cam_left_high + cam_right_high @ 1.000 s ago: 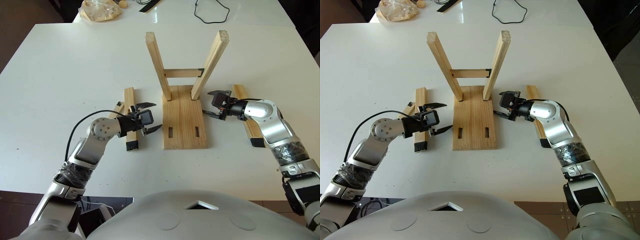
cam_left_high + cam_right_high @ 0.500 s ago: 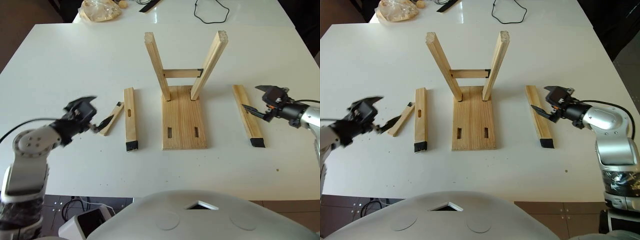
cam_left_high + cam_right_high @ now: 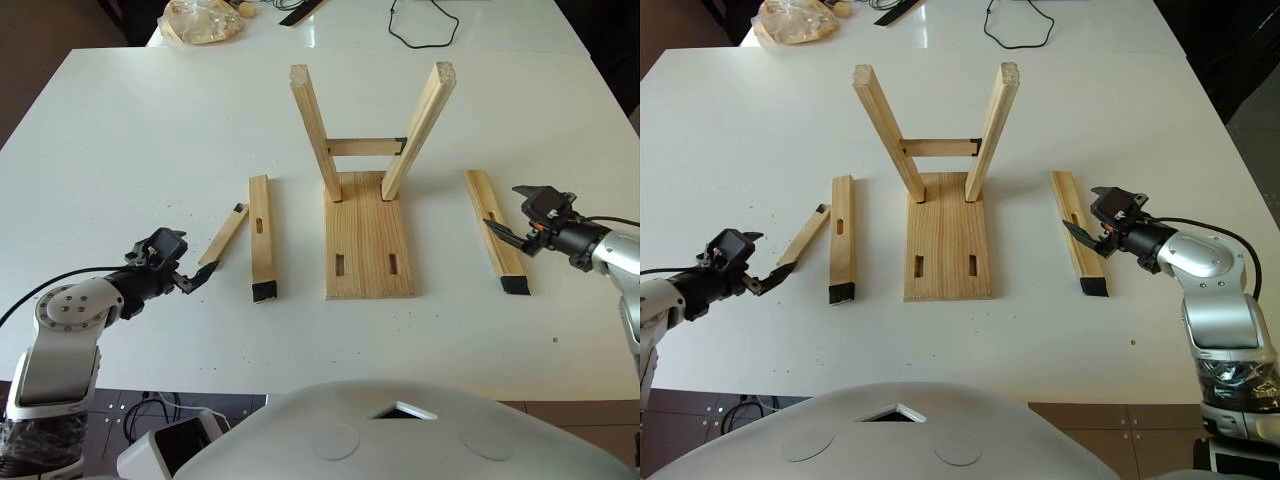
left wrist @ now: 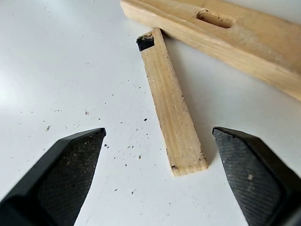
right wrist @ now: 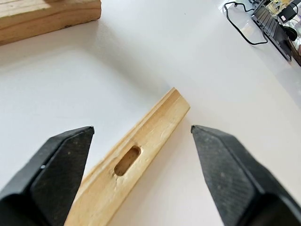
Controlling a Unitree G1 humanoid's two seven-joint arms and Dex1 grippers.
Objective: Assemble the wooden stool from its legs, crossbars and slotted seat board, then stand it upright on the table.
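1. Left eye view: the seat board (image 3: 368, 240) lies flat in the middle of the white table (image 3: 120, 130). Two legs (image 3: 316, 132) stand in its far slots and lean apart, with a crossbar (image 3: 365, 147) joined between them. The two near slots are open.
2. Same view, left of the seat board: a loose leg (image 3: 260, 238) lies just beside it, and a short crossbar (image 3: 224, 236) lies at a slant farther out. The left tool (image 3: 188, 258) sits low over the table, farther left again, with its fingers spread. It is just short of the short crossbar's near end and holds nothing.
3. Right eye view, right of the seat board: a second loose leg (image 3: 1077, 230) lies lengthwise. The right tool (image 3: 1081, 208) is at that leg's outer side, spread wide and pinching nothing (one finger reaches over the wood). Far beyond the seat board lie a crumpled bag (image 3: 795, 20) and a black cable (image 3: 1018, 25).
4. Left wrist view: both dark fingers (image 4: 61, 174) are wide apart. The short crossbar's pale end lies on the table between them and touches neither. The slotted leg runs across beyond its black-tipped end.
5. Right wrist view: the fingers (image 5: 230, 174) are spread. The second loose leg, slot up, points out from between them, apart from both. A thicker wooden edge (image 5: 47, 16) lies beyond (which part, I cannot tell).
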